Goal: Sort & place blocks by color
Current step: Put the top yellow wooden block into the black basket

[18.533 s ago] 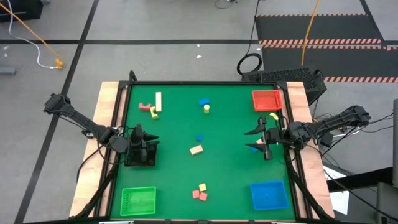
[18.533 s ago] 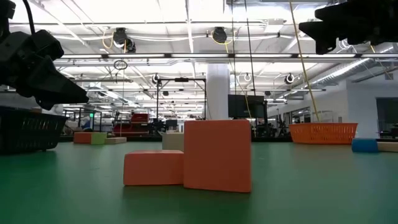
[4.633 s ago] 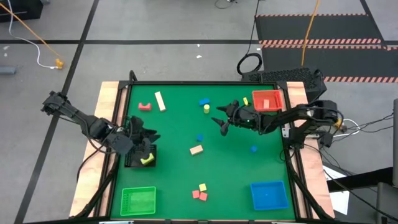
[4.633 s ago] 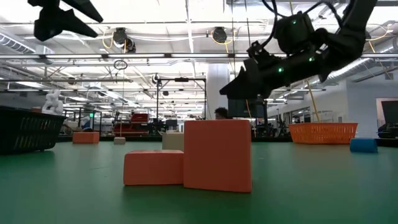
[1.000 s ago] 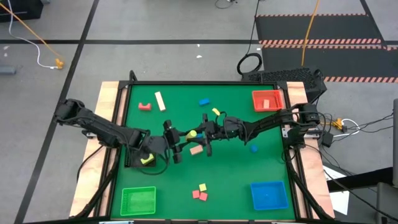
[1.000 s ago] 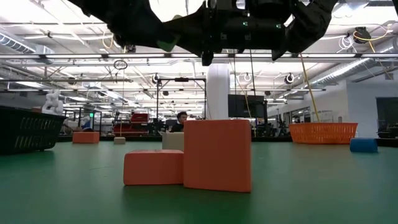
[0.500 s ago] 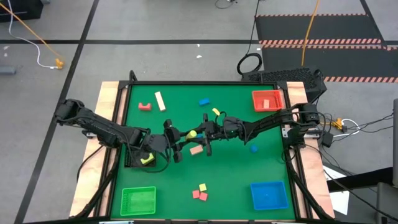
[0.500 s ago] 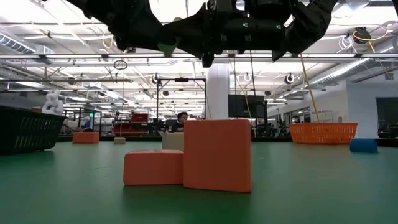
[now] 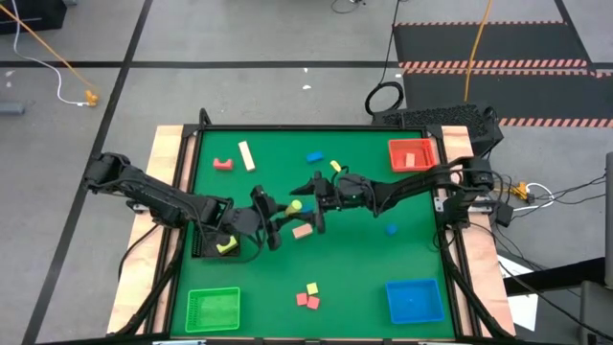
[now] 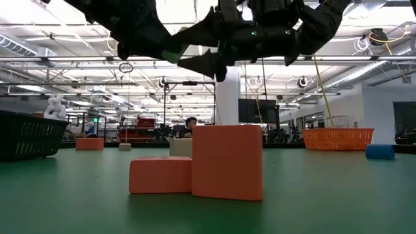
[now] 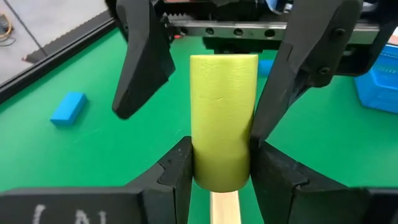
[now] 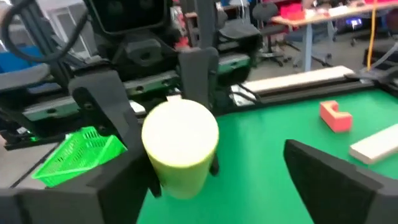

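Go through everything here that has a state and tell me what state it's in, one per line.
Left pincer: shut on the yellow cylinder, above mid-table.
Right pincer: open, fingers either side of the cylinder, not gripping.
Red tray: holds a red block.
Green tray: looks empty.
Blue tray: looks empty.

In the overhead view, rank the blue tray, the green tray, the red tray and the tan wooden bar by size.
1-2. Blue tray and green tray: look alike.
3. Red tray.
4. Tan wooden bar, far smallest.

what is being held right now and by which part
The left gripper clamps the yellow cylinder by its lower sides. The right gripper is open around it.
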Controlling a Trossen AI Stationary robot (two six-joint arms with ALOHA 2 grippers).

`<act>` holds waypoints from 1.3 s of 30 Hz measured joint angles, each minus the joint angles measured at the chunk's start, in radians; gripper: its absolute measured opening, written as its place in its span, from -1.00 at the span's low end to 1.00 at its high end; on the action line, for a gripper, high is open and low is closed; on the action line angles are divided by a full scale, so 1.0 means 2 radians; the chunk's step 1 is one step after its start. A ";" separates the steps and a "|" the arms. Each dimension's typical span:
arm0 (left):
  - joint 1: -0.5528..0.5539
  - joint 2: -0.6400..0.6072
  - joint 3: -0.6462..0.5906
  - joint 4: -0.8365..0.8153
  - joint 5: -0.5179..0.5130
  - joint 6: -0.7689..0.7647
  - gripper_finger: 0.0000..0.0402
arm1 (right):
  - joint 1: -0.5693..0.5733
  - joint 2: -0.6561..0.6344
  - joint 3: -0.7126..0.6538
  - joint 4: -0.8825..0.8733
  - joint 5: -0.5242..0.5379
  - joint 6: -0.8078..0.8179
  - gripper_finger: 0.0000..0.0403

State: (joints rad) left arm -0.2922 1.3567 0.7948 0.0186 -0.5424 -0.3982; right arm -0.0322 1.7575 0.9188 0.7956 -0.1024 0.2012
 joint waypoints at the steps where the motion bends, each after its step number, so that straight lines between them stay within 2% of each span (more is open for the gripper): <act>1: 0.000 0.000 0.000 -0.004 -0.002 -0.006 -0.36 | -0.003 -0.007 0.000 -0.019 0.000 0.000 0.78; 9: 0.000 -0.002 0.001 -0.081 0.006 -0.073 -0.36 | -0.017 -0.089 -0.001 -0.182 0.002 -0.006 0.84; 12: 0.000 -0.004 0.001 -0.134 0.043 -0.117 -0.36 | -0.015 -0.099 -0.001 -0.232 0.002 0.000 0.82; 15: 0.000 -0.009 0.001 -0.203 0.107 -0.174 -0.36 | -0.008 -0.097 -0.001 -0.254 0.011 0.016 0.80; 18: -0.005 -0.017 0.001 -0.262 0.158 -0.228 -0.36 | 0.003 -0.078 -0.001 -0.254 0.062 0.022 0.78; 21: -0.018 -0.024 0.001 -0.304 0.180 -0.261 -0.36 | 0.014 -0.053 -0.001 -0.234 0.126 0.022 0.76; 23: -0.030 -0.032 0.001 -0.342 0.200 -0.291 -0.36 | 0.019 -0.037 -0.001 -0.207 0.149 0.023 0.75; 31: -0.085 -0.065 0.001 -0.492 0.224 -0.428 -0.36 | 0.025 0.020 -0.001 -0.135 0.157 0.024 0.70; 36: -0.116 -0.065 0.001 -0.582 0.249 -0.504 -0.36 | 0.025 0.040 -0.001 -0.137 0.182 0.019 0.66; 39: -0.127 -0.065 0.001 -0.593 0.264 -0.530 -0.24 | 0.025 0.052 -0.001 -0.129 0.183 0.019 0.65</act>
State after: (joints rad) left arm -0.5464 1.2274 0.7963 -1.1674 -0.0146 -1.4591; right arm 0.0170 1.8611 0.9162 0.5385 0.2630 0.2386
